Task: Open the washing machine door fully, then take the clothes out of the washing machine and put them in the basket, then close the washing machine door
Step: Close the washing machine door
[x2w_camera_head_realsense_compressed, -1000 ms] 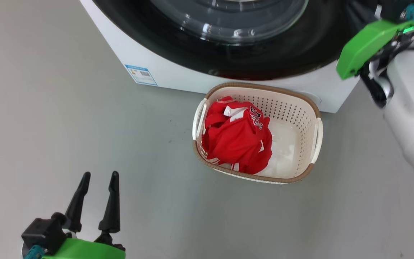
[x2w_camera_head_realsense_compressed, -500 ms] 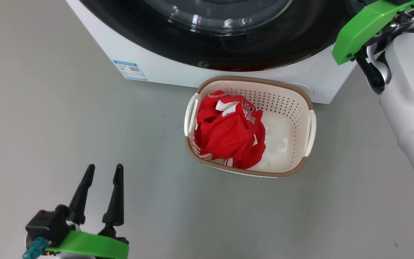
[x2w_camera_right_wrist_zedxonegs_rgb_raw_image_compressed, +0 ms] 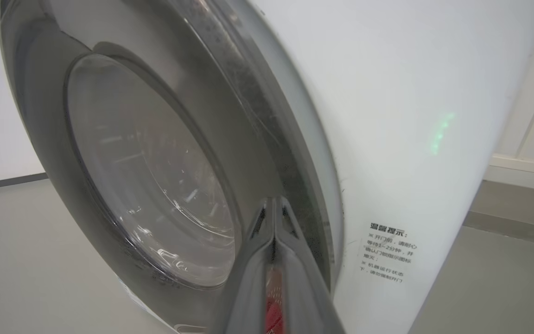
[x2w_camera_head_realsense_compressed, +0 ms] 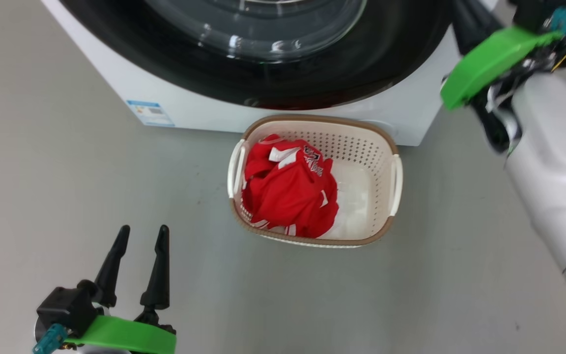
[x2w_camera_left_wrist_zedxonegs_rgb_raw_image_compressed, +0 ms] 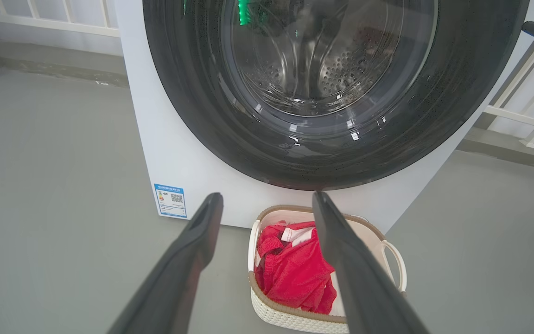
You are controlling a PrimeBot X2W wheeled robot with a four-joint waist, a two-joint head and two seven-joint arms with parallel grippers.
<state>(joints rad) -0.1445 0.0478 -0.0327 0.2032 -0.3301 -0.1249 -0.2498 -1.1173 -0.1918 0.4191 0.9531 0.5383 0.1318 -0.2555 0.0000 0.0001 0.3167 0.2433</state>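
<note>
The washing machine (x2w_camera_head_realsense_compressed: 204,105) stands at the top of the head view, and its black-rimmed door (x2w_camera_left_wrist_zedxonegs_rgb_raw_image_compressed: 193,93) lies flat against its front. Through the glass (x2w_camera_left_wrist_zedxonegs_rgb_raw_image_compressed: 313,60) I see bare steel drum. The cream basket (x2w_camera_head_realsense_compressed: 356,142) sits on the floor right before the machine, with the red clothes (x2w_camera_head_realsense_compressed: 288,189) bunched in its left half. My left gripper (x2w_camera_head_realsense_compressed: 143,231) hovers open and empty over the floor, left of the basket and nearer to me. My right gripper (x2w_camera_right_wrist_zedxonegs_rgb_raw_image_compressed: 275,202) is shut on nothing, its tips at the door's right rim (x2w_camera_right_wrist_zedxonegs_rgb_raw_image_compressed: 267,139).
Grey floor (x2w_camera_head_realsense_compressed: 67,196) spreads all round the basket. My right forearm (x2w_camera_head_realsense_compressed: 553,172) reaches past the machine's right corner. A blue label (x2w_camera_head_realsense_compressed: 150,112) marks the machine's lower left. White railings (x2w_camera_left_wrist_zedxonegs_rgb_raw_image_compressed: 522,111) run behind the machine.
The head camera has shifted, so the machine and basket sit further left in the picture. The basket and clothes have not moved. The left gripper stays open, the right one shut.
</note>
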